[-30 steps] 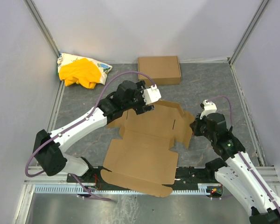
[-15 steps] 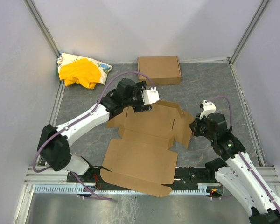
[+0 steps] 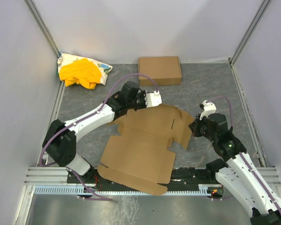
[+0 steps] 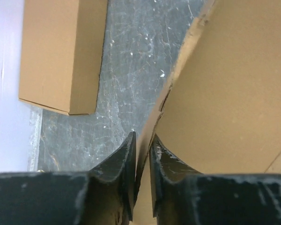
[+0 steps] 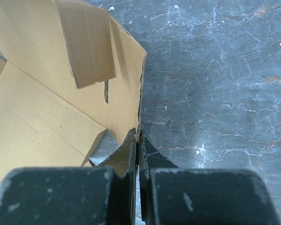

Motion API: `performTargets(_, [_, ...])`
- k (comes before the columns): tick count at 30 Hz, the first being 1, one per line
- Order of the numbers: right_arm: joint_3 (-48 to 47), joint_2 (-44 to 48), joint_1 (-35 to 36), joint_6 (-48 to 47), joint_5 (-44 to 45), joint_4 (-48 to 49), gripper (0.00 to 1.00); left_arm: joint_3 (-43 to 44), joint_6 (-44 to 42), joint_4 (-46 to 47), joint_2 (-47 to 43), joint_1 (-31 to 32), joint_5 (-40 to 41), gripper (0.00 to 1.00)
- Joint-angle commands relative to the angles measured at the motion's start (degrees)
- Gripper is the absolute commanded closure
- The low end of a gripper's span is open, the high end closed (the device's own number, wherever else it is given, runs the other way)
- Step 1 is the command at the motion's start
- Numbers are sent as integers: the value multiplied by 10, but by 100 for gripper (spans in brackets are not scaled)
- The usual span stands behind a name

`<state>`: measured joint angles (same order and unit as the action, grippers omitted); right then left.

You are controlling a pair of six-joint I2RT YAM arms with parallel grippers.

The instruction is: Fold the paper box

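Looking at the table (image 3: 215,89) first: dark grey, marbled, scuffed with fine white scratches, boxed in by pale walls.

Seeing the paper box (image 3: 145,140) sprawling across the middle of it, between the two arms, with its near edge overhanging toward the bases. Reading it as plain brown cardboard: matte, scored with creases, slotted, with side flaps and rounded tabs. Mostly lying flat, but tilting up at the right-side flaps and lifting well off the table at the far panel.

Noting the other carton (image 3: 159,70) against the far wall: same brown board, neat shallow rectangle, sitting well apart from the work. Probably parked there to stay out of the way.

Noting the yellow cloth bundle (image 3: 79,72) in the far left corner: soft, crumpled, also well apart.

Finding the left gripper (image 4: 142,143) reaching over the far edge and pinching the far panel's rim between its black fingers (image 4: 124,159), with only the board's thickness separating them. Judging this as taking hold for raising that panel along its crease.

Finding the right gripper (image 5: 137,136) pressed together on the thin edge of a right side flap, with that flap standing up off the table. Judging this as anchoring the sheet against sliding while the far side gets folded.

Rating progress as early: no walls locked, tabs not yet tucked.
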<state>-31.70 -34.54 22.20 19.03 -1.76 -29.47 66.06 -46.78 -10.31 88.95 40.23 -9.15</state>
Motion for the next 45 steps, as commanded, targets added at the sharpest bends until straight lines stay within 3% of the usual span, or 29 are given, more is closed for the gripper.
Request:
performTargets(1, [-24,-10,5,-10,-30,0,98,-34,1,57,-37,1,35,88])
performTargets(3, [-28,-14,5,-10,-36,0,98,-64,-10,84,-45,3,57,97])
performTargets(6, [-36,-20,5,-9,-39,-5,98,-89,-9,106,-53,8,85,97])
performTargets(8, [-46,-27,5,-4,-35,-14,91,-88,22,116,-62,11,108,97])
performTargets(11, [-72,-47,5,15,-17,-32,65,-95,62,136,-90,13,152,97])
performTargets(13, [-98,-64,5,20,-15,-49,41,-114,68,158,-119,17,174,97])
performTargets(14, [-110,-71,5,22,-15,-57,38,-124,67,166,-137,20,180,97])
performTargets(19, [-168,-77,5,33,-12,-80,35,-152,54,166,-223,53,203,97])
performTargets(24, [-218,-50,6,33,30,-114,34,-147,13,95,-255,80,192,95])
performTargets(28, [-243,-39,5,43,80,-167,34,-122,-8,16,-241,94,182,88])
performTargets(32, [-227,-21,5,66,109,-196,34,-122,-47,5,-219,127,229,85])
performTargets(40, [-183,17,5,65,99,-157,36,-114,-103,1,-157,179,310,86])
performTargets(45, [-203,-36,5,38,137,-125,37,-128,-99,15,-163,190,328,88])
